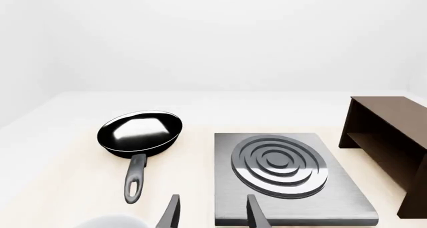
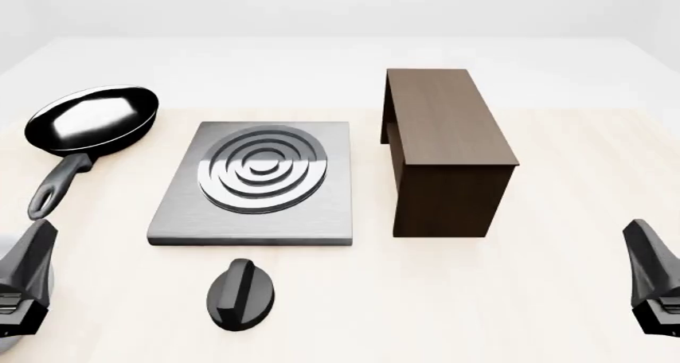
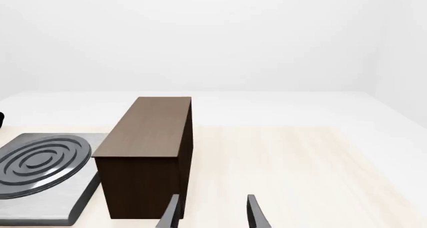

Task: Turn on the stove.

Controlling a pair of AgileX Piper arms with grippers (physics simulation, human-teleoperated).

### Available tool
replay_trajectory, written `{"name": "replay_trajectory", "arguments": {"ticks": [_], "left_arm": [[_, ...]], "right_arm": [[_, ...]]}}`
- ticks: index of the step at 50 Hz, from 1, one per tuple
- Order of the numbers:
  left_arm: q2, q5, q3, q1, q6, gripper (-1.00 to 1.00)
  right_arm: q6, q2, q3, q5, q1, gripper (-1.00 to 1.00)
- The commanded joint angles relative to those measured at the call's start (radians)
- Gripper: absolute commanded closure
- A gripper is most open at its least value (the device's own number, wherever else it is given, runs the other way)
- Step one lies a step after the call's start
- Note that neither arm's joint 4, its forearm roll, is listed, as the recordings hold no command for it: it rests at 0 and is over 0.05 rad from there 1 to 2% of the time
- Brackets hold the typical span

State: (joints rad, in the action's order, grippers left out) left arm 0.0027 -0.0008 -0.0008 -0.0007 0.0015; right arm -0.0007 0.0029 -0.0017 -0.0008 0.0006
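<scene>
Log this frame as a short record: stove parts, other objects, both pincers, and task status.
stove slab: grey square, ringed burner on top
knob: black, ridged, on the table in front of the slab, untouched
frying pan: left of the slab, handle toward the arms
cabinet: dark brown, right of the slab
left pincer: open, holding nothing
right pincer: open, holding nothing
task status: not started

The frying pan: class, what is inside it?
Nothing shows inside the frying pan; its glossy black bowl holds only bright reflections. The table surface beneath it is covered and cannot be seen.
</scene>
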Motion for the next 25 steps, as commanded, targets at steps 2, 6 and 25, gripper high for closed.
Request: {"name": "replay_trajectory", "arguments": {"ticks": [2, 6, 25], "left_arm": [[0.008, -0.001, -0.003, 0.0, 0.002, -1.0], [0.008, 0.0, -0.003, -0.006, -0.002, -1.0], [0.105, -0.008, -0.036, 0.008, 0.003, -1.0]], "right_arm": [[0.0, 0.005, -0.003, -0.001, 0.001, -1.0], [-0.001, 0.005, -0.003, -0.001, 0.002, -1.0], [0.0, 0.005, -0.003, -0.001, 0.001, -1.0]]}}
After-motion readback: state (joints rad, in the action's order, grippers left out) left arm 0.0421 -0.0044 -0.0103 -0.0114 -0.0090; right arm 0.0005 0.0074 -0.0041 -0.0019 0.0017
